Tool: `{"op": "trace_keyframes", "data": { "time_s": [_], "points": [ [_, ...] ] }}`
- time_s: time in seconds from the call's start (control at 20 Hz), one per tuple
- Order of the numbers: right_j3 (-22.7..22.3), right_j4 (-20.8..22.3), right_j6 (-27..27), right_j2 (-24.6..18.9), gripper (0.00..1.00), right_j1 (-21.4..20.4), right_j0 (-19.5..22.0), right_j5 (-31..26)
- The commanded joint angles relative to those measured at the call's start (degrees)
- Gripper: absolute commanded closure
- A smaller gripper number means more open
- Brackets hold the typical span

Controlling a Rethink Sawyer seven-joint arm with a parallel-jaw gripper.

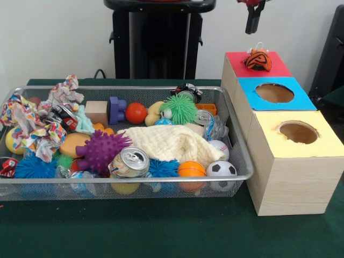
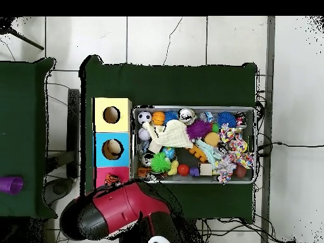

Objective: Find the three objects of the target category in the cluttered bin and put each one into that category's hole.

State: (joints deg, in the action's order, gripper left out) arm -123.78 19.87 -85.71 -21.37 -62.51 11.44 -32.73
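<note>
Gripper (image 1: 253, 21): upper right of frame, above the hole (image 1: 258, 61); it is closed. Orange-black toy (image 1: 258, 59) sits on the hole, seemingly just deposited. Next: return to bin (image 1: 241, 161), centre-left, for another target.

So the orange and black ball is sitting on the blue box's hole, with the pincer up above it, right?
Not quite. The front view shows the orange and black ball on the red box's hole, not the blue one. The pincer does hang above it.
</note>
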Motion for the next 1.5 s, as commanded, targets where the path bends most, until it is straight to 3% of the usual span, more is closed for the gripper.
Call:
{"op": "trace_keyframes", "data": {
  "time_s": [0.05,0.5,0.9,1.05,1.5],
  "points": [
    [1.4,-0.9,-3.9,-3.3,1.00,7.6,-0.1,2.8],
    [2.5,-2.6,-5.3,-3.4,1.00,7.1,-1.5,2.1],
    [5.0,-7.5,-5.0,-2.9,1.00,-0.6,-5.1,-10.9],
    [6.8,-8.1,-5.0,-2.6,1.00,0.4,-6.0,-12.5],
    [11.7,-6.4,-5.1,-1.5,1.00,6.2,-7.5,-9.2]
  ]
}}
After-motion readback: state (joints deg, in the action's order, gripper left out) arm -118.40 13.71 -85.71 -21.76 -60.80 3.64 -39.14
